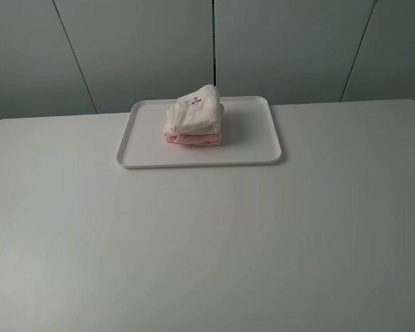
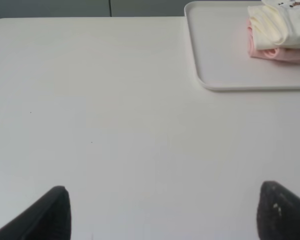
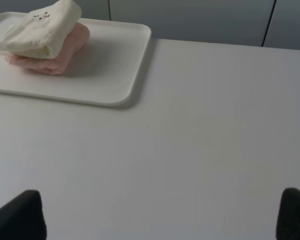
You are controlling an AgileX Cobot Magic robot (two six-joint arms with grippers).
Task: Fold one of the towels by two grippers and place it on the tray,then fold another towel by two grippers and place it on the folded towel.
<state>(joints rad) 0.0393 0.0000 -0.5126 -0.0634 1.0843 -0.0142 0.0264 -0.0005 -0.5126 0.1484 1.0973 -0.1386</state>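
1. The tabletop [image 1: 207, 242] is plain white and smooth, meeting a grey panelled wall [image 1: 145, 48] at its far edge.
2. One white tray [image 1: 259, 138] lies flat on the tabletop, near the far edge.

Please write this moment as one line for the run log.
stage: both towels stacked | cream towel on pink towel on tray | left gripper: open, empty | right gripper: open, empty

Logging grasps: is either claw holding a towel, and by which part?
Nothing is held. Both claws are open and empty; the cream towel lies on the pink towel.
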